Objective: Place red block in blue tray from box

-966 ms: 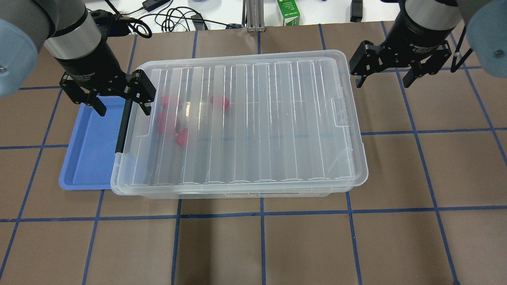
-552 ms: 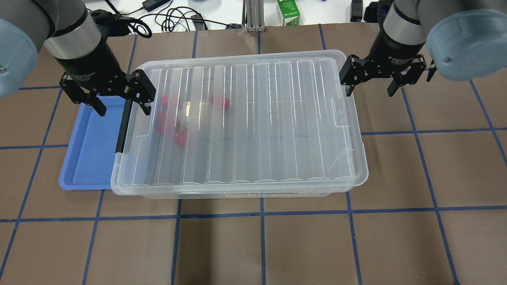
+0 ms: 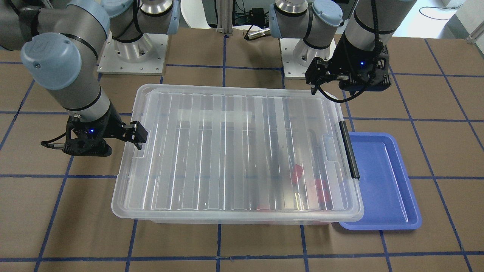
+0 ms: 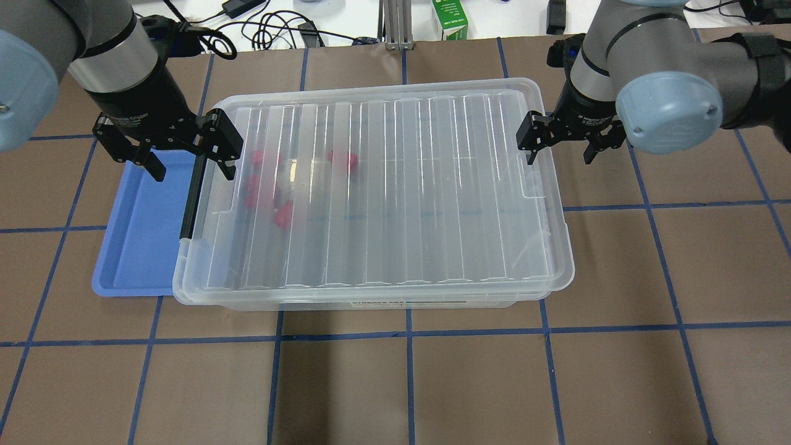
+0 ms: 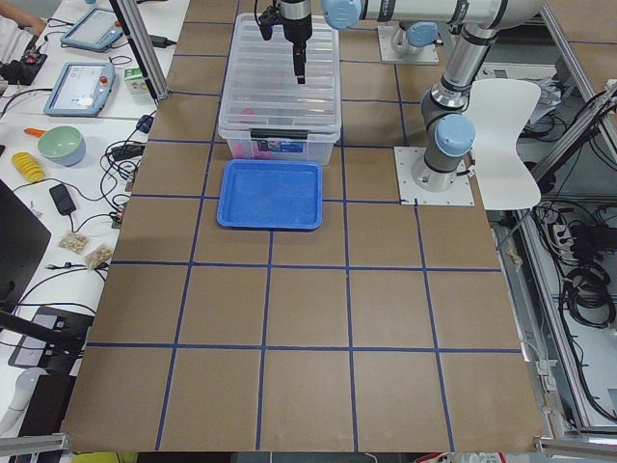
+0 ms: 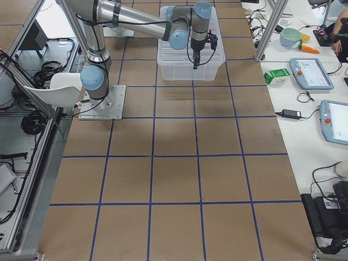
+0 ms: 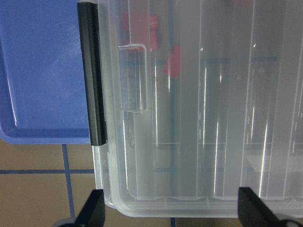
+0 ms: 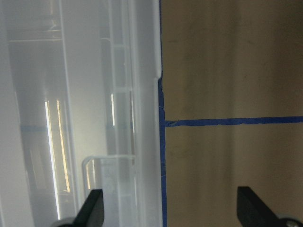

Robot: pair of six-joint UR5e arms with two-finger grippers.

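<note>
The box (image 4: pixel 401 185) is a clear bin with its ribbed lid on and a black latch (image 4: pixel 193 194) at its left end. Several red blocks (image 4: pixel 284 213) show blurred through the lid near that end, and in the left wrist view (image 7: pixel 173 61). The blue tray (image 4: pixel 139 235) lies against the latch end, partly under the box rim. My left gripper (image 4: pixel 188 165) is open, one finger over the tray and one over the lid corner. My right gripper (image 4: pixel 558 153) is open and straddles the box's right rim (image 8: pixel 147 118).
A green carton (image 4: pixel 449 18) and black cables (image 4: pixel 272 28) lie past the table's far edge. The arm bases (image 3: pixel 132 49) stand on the near side of the box. Brown table with blue tape grid lies in front of the box (image 4: pixel 408 383).
My right gripper has moved left and down to the box's right end, now straddling its rim. The left gripper, box and tray have not moved.
</note>
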